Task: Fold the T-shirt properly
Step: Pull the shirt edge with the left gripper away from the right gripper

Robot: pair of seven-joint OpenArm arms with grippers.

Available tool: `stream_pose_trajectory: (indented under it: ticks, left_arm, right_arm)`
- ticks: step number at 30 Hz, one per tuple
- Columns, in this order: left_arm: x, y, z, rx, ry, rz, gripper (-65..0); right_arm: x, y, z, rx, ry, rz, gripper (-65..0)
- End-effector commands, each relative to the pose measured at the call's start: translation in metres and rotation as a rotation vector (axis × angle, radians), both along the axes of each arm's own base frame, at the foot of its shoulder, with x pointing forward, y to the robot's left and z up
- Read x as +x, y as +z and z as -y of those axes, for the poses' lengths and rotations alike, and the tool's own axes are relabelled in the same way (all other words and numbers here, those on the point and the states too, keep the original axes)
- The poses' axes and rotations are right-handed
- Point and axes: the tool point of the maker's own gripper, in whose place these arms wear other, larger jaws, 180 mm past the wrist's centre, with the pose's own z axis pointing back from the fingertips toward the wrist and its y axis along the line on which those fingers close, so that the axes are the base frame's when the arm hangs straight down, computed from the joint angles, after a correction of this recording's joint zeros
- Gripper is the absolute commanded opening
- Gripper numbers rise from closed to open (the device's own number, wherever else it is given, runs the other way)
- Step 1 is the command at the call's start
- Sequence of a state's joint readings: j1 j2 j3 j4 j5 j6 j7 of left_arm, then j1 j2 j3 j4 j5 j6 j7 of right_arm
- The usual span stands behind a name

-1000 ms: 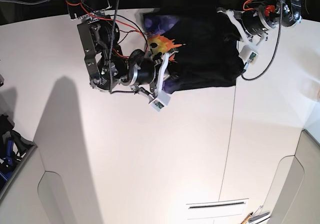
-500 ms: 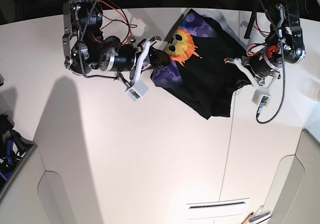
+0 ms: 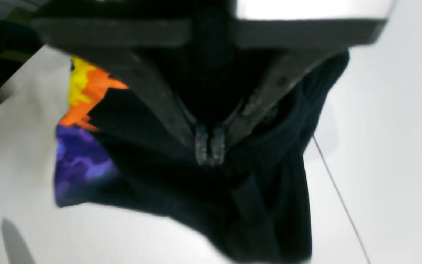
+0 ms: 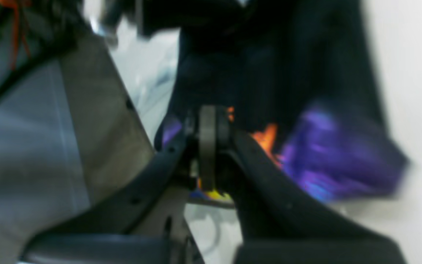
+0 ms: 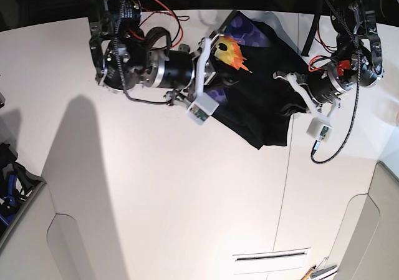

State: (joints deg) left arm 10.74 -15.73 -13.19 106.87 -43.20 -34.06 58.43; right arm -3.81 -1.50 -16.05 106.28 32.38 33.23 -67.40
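**Black T-shirt bunched at the far edge of the desk, a closed, empty tool above each side**

The T-shirt (image 5: pixel 259 99) lies crumpled near the far edge of the white desk (image 5: pixel 187 205), between the two arms. Most of what shows is plain black cloth, gathered into folds that run down to a loose corner pointing toward the near side of the desk. At its far left part, as the base view shows it, the print faces up: an orange-yellow sun face (image 5: pixel 229 50) on a purple-blue ground, partly covered by the right arm

The right tool (image 4: pixel 207 146) is pressed together, empty, above the printed edge of the shirt; in its wrist view the fingertips meet with no gap, orange and purple cloth bunched behind them and a scrap of yellow below. In the base view this arm lies across the desk from the left, its white fingers over the sun face

The left tool (image 3: pixel 209 146) is closed tight, empty, above the black side of the shirt. Its wrist view shows the two clear fingertips touching, dark fabric lying below them in heavy folds, with a slice of orange and purple print off to the left. In the base view this arm reaches in from the right, just beside the shirt's black edge

A thin seam (image 5: pixel 285 186) runs across the desk below the shirt, and a white slotted plate (image 5: pixel 271 260) sits well apart near the front edge
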Motion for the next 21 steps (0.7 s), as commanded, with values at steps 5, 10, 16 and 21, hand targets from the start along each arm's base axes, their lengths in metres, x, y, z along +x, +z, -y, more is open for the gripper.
stream_pose_trajectory:
  ticks: [5,10,16,21]
  left_arm:
    - [0.008,0.017,0.013,-0.037,-0.042,0.081,-65.0]
    - [0.016,0.010,0.018,-0.024,-0.044,0.099,-65.0]
    - [0.055,-0.006,0.015,-0.015,-0.024,0.095,-65.0]
    - [0.101,0.010,-0.009,0.049,0.086,0.153,-65.0]
  right_arm:
    - [-0.007,-0.035,-0.008,-0.080,0.012,-0.062,-65.0]
    - [-0.013,-0.056,-0.006,-0.102,0.011,-0.131,-65.0]
    - [-0.016,-0.053,-0.010,-0.074,0.019,-0.146,-65.0]
    - [-0.017,-0.051,-0.012,-0.058,0.022,-0.154,-65.0]
